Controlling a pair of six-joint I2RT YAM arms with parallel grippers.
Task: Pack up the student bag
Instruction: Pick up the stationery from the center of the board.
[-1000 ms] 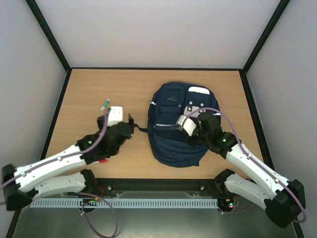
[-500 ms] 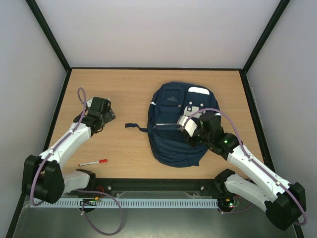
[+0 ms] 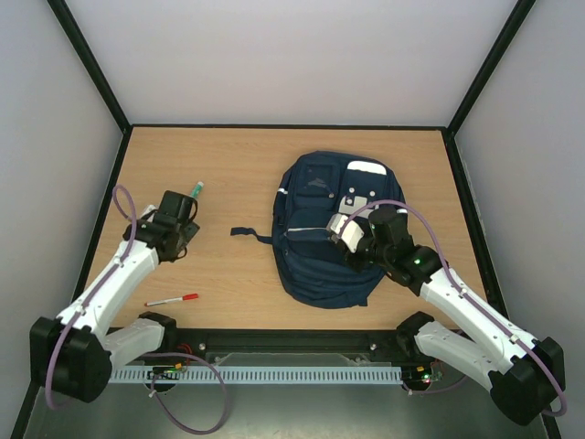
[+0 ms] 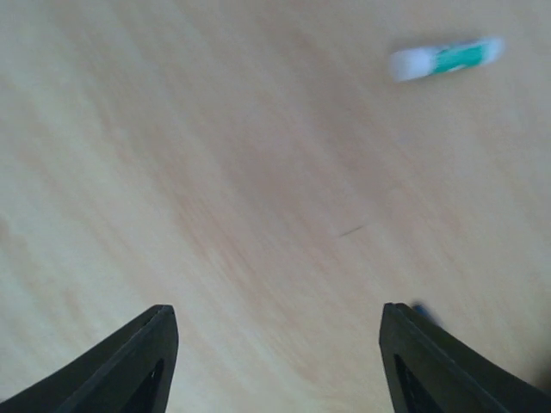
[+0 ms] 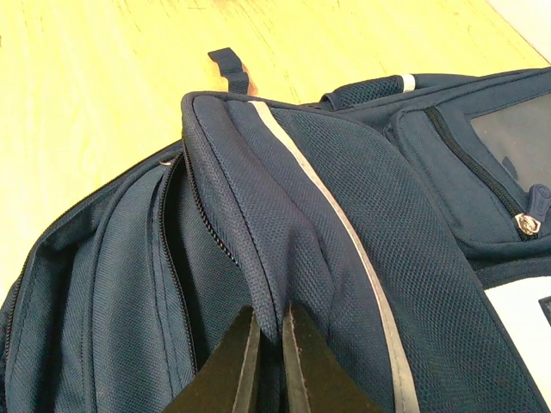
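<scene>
The bag (image 3: 315, 265) lies right of centre, its zip edge pinched by the clenched right gripper (image 5: 269, 311), while the left gripper (image 4: 274, 311), spread and empty, has been swung away leftward toward a red-capped marker (image 4: 443, 58), probably the next item to be packed.

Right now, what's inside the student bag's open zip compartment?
Only dark navy lining shows in the opening of the student bag, whose edge the right jaws pinch. No items are visible; the deeper interior is hidden by shadow and folded fabric.
</scene>
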